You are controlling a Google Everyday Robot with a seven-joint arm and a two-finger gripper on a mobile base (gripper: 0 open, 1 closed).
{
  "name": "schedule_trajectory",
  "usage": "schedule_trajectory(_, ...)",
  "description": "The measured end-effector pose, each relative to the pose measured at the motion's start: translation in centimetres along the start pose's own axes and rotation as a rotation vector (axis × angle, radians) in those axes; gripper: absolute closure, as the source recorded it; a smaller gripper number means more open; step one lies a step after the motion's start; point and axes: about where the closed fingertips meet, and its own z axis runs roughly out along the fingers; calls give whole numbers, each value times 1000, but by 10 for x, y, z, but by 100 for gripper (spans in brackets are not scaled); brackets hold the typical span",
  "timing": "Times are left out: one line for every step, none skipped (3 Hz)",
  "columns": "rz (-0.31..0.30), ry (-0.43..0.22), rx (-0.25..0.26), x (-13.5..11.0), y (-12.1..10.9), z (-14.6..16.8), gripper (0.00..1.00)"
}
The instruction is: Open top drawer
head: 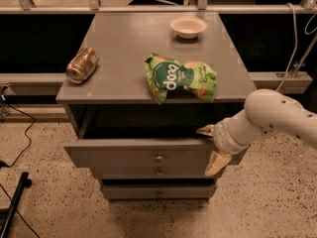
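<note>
Top drawer (124, 155), grey wood with round metal knob (159, 157), sits open, end effector (205, 151) spread wide at its right end.

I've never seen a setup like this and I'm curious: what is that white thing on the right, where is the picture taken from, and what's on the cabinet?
The white tube on the right is the robot's arm. At its tip is the gripper, a two-finger clamp that serves as its hand. There is only one camera view, looking down at the front of a grey cabinet from above. On the cabinet's surface lie a dented can on its side, a green snack bag and, at the back, a small white bowl. The top drawer is pulled partly out. The gripper is at the right end of the drawer's front with its tan fingers spread apart, and it carries nothing.
</note>
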Motion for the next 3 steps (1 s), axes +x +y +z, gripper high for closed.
schedule_trajectory(49, -16, -75, -1, 20, -5, 41)
schedule_trajectory(59, -5, -157, -15, 43, -16, 55)
schedule_trajectory(58, -1, -162, -17, 45, -19, 55)
